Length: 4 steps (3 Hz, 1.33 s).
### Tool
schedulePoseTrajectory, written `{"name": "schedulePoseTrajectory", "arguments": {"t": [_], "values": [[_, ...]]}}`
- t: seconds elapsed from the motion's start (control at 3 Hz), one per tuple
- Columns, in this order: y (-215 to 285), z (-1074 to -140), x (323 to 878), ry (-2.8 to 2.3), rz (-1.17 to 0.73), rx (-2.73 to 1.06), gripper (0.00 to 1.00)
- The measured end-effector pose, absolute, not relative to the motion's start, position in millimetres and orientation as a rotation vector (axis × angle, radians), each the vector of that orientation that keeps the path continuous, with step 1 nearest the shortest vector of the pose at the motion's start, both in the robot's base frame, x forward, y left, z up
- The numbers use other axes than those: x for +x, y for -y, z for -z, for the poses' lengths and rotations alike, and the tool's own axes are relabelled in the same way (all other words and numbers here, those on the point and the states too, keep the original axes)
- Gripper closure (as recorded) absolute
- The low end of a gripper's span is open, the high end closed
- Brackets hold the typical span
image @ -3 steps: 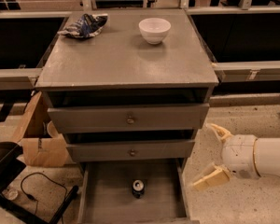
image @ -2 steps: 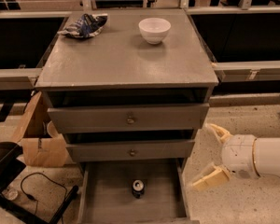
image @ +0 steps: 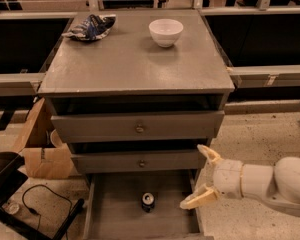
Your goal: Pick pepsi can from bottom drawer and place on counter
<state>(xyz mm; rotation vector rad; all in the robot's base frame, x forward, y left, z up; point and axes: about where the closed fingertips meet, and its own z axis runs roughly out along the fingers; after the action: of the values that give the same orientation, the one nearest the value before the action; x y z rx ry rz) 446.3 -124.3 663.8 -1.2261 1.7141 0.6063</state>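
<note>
Gripper [image: 196, 177] spread wide, I hover beside the drawer's [image: 115, 211] right wall; can [image: 148, 202] stands upright inside. My risks: clipping that wall, or toppling the can.

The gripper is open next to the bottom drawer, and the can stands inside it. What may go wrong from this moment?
1. The open gripper is at the right wall of the bottom drawer; moving sideways, a finger might hit that wall.
2. The pepsi can stands upright and alone; a glancing touch could tip it over.
</note>
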Motion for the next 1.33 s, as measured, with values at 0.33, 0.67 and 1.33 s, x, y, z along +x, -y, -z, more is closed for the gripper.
{"name": "schedulePoseTrajectory", "arguments": {"t": [0.33, 0.67, 1.33], "values": [[111.7, -604.5, 468.5, -1.625, -0.597, -1.214, 0.0], [110.0, -554.6, 490.6, -1.55, -0.63, -1.161, 0.0], [100.7, -524.5, 485.1, -1.558, -0.694, -1.112, 0.0]]}}
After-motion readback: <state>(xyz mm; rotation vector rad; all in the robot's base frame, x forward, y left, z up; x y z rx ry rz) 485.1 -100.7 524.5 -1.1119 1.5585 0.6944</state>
